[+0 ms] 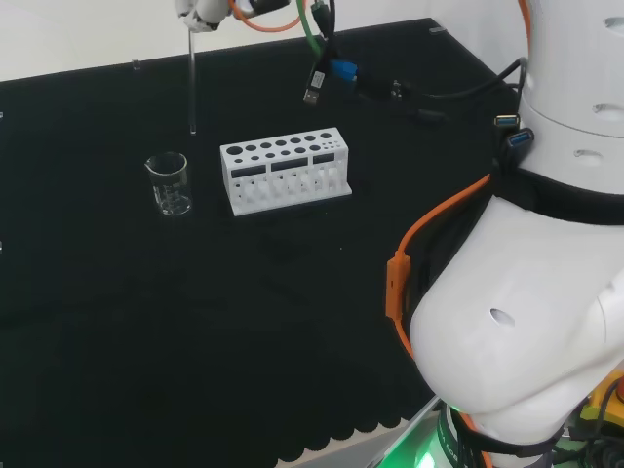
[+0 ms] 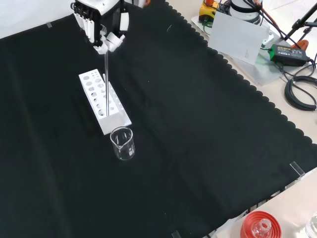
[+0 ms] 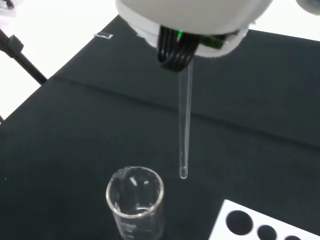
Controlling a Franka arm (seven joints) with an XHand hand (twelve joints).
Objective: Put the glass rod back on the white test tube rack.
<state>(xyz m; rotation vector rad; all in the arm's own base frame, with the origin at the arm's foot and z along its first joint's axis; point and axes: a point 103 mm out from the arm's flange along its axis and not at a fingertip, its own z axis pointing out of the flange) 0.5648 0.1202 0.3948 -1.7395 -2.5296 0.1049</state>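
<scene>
The glass rod (image 1: 192,83) hangs upright, long axis vertical, rounded tip (image 3: 183,174) pointing down at the black cloth (clear of it, in the air). Its top end is pinched in the hand (image 2: 101,27), which grips it from above. In the head view the rod is left of the white rack (image 1: 285,169), above and behind the beaker (image 1: 169,183) on the bench (image 1: 244,322).

Clear glossy glass rod (image 1: 192,83), matt white plastic rack (image 1: 284,169), black cloth (image 1: 195,322).

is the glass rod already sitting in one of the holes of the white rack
No: in the head view the glass rod hangs from the hand, its lower tip in the air left of the white rack.
</scene>
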